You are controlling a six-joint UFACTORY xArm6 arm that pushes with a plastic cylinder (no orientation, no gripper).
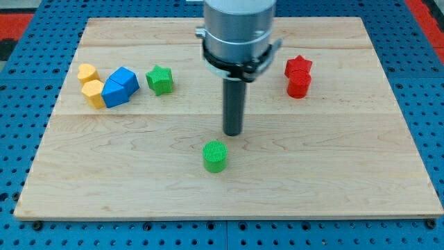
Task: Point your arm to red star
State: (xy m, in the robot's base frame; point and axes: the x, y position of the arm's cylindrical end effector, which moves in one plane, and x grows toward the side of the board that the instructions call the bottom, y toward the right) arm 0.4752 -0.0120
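The red star (299, 67) lies at the view's upper right on the wooden board (347, 153), touching a red round block (298, 85) just below it. My tip (232, 133) rests near the board's middle, well to the left of and below the red star. A green round block (216, 155) sits just below and left of my tip, apart from it.
At the view's upper left lie a green star (159, 79), a blue block (120, 87), a yellow heart (87, 72) and a yellow block (93, 93), clustered together. The board sits on a blue perforated table (21, 139).
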